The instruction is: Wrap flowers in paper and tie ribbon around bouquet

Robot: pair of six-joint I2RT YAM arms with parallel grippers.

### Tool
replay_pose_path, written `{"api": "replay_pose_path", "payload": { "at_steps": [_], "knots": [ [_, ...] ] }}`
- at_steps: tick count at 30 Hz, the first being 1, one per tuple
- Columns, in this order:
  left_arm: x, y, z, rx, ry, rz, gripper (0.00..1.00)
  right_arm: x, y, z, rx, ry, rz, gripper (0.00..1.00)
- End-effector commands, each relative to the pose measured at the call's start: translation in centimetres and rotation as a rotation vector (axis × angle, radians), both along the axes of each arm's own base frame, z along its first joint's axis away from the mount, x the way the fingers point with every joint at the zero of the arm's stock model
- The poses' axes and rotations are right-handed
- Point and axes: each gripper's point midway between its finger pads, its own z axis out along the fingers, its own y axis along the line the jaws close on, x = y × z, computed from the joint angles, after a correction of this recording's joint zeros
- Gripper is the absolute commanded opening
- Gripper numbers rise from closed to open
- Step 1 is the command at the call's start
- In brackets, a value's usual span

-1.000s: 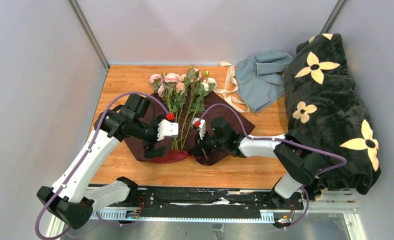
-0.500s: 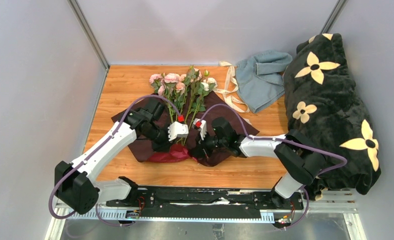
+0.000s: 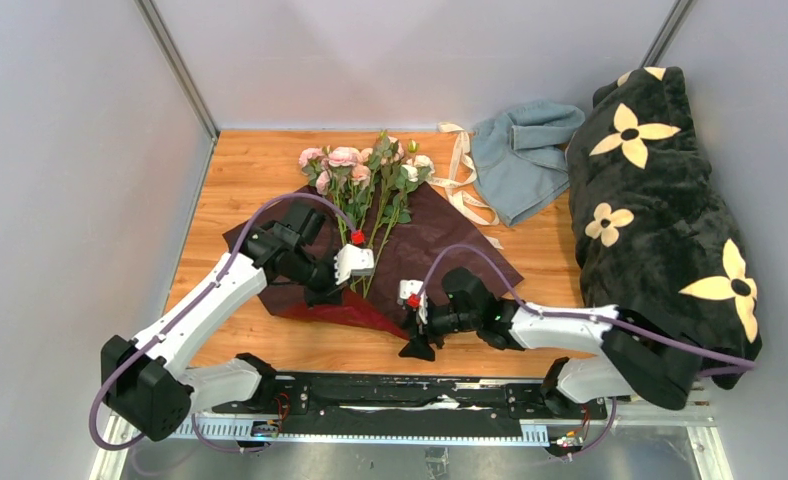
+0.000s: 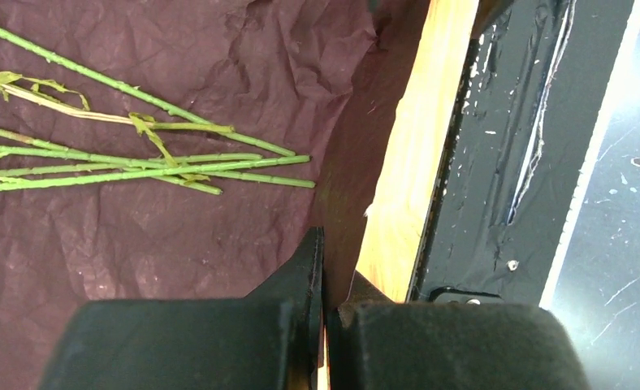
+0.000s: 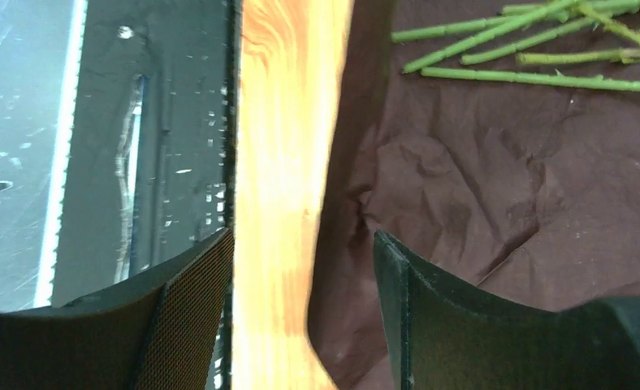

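**Left jaws pinched at the paper's near edge, right jaws wide open beside it**

The paper [image 3: 440, 240] lies spread on the table [image 3: 250, 160], its near-left edge lifted into a fold that shows a brighter red. The flowers [image 3: 355, 165] lie on it, blossoms at the far side just past the paper's far edge, stems running toward the arms and ending about midway across the sheet.

The left jaws are fully closed, raised well over the paper just left of the stem ends. In the left wrist view the two black fingers [image 4: 187, 341] meet with no gap, and a dark flap of the paper's edge runs down into the line where they meet, so they appear to grip the sheet there. The stem ends lie ahead of the fingers, apart from them.

The right jaws stand wide apart at the paper's near edge, holding nothing. In the right wrist view a strip of bare table and the crinkled border of the paper show between the fingers [image 5: 179, 317]. The stem ends lie farther on, well clear.

The ribbon [image 3: 460, 170] lies loose at the far right of the table, beside a grey-blue cloth [image 3: 520, 150], well apart from both jaws. A black blanket with cream flowers [image 3: 660, 200] fills the right side.
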Motion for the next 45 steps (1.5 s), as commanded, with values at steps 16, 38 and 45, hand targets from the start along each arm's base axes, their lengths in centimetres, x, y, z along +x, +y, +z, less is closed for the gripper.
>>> {"api": "replay_pose_path", "payload": {
  "at_steps": [16, 38, 45],
  "knots": [
    [11.7, 0.1, -2.8, 0.129, -0.254, 0.351, 0.00, 4.0, -0.3, -2.5, -0.063, 0.249, -0.275, 0.01],
    [13.5, 0.2, -8.8, 0.125, -0.072, 0.423, 0.00, 9.2, 5.1, 0.0, 0.044, 0.508, -0.517, 0.04],
    [15.3, 2.3, -8.5, 0.191, -0.103, 0.508, 0.38, 9.5, 1.1, -7.4, -0.219, 0.557, -0.725, 0.00]
  ]
}}
